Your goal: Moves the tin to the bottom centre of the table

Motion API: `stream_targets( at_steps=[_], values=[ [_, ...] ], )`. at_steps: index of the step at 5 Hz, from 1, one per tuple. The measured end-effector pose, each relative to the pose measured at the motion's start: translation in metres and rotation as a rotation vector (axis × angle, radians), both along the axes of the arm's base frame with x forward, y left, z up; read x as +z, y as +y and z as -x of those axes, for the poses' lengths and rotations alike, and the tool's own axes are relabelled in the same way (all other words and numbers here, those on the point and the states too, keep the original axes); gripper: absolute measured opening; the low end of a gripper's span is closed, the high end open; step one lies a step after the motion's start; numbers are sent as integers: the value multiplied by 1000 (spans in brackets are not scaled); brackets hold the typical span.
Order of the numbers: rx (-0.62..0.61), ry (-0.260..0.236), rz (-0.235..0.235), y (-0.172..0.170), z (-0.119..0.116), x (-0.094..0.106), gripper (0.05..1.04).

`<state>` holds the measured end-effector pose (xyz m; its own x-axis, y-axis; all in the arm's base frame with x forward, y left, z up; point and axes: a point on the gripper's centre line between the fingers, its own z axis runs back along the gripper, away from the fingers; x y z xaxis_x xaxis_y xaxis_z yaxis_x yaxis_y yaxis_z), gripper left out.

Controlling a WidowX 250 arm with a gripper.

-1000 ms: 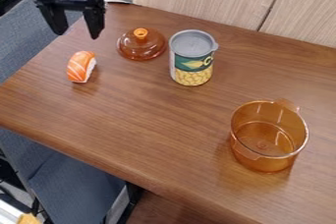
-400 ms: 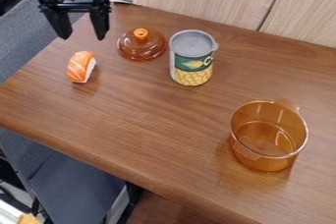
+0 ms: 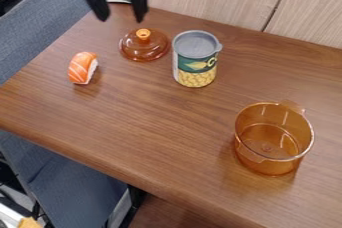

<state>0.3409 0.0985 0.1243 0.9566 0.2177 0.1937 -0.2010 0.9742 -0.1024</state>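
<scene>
Fingers (image 3: 139, 6) shifted up and rightward in view, wide apart, gripping nothing, tin (image 3: 194, 65) upright near lid (image 3: 148, 49)

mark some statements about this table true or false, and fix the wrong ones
1. The tin stands upright on the table. True.
2. The sushi lies inside the orange pot. False: it lies on the table, well away from the pot.
3. The lid rests with its knob facing up. True.
4. The hand is closed around the tin. False: it is open, up near the table's far edge, holding nothing.
5. The pot is see-through. True.
</scene>
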Motion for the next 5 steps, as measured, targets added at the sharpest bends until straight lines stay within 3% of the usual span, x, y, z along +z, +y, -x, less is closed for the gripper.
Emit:
stream_targets(
  at_steps=[2,3,5],
  values=[
    [-104,-22,-75,-61,-39,-9,1000],
    [-115,-13,-106,-76,-57,-15,1000],
    [-156,29,-125,-97,-94,-34,1000]
  ],
)
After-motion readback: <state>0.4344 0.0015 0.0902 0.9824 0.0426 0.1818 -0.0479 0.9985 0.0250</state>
